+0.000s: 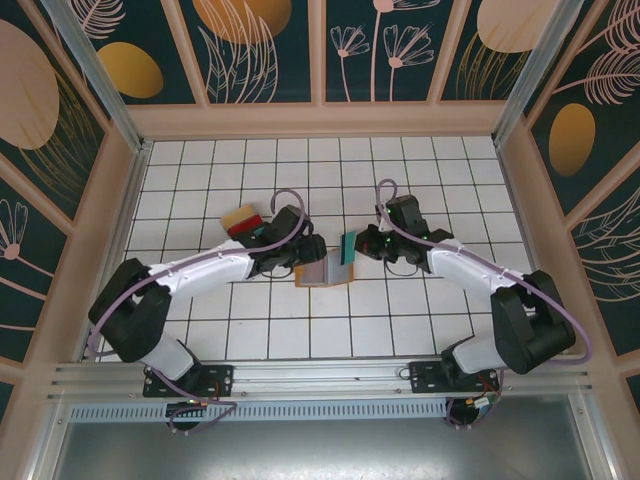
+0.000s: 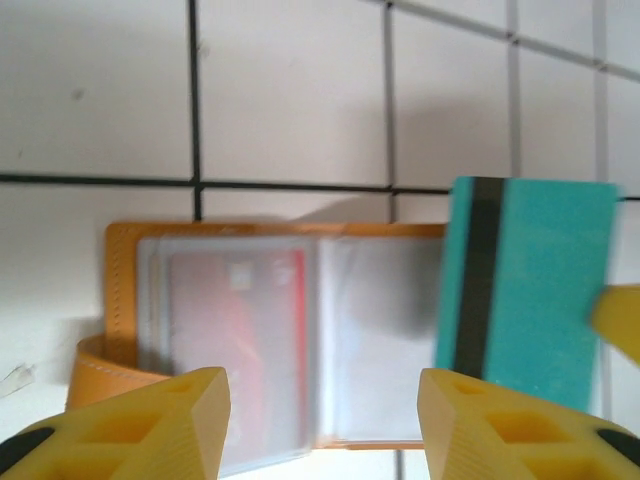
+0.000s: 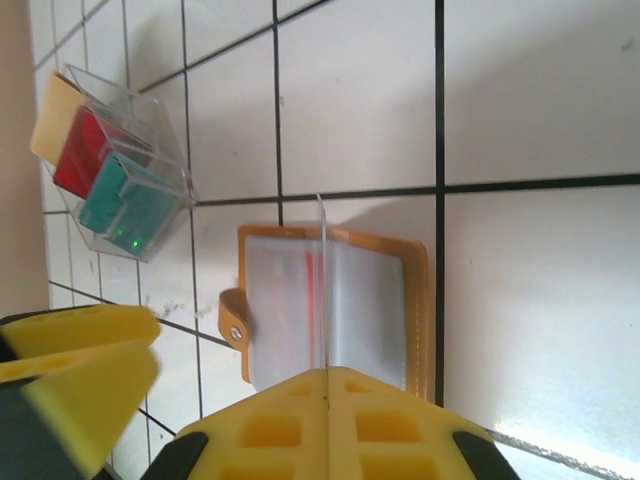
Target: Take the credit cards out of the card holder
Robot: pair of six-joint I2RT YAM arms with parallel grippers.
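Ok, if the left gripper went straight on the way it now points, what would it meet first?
Most likely the open card holder: the left gripper has its jaws apart over the clear pockets, near the red card inside. The teal card is off to the right, though depth is unclear.

Credit card [image 1: 348,247] over card holder [image 1: 322,272]

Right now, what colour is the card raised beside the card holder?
Teal card with a dark stripe; clearest in left wrist view.
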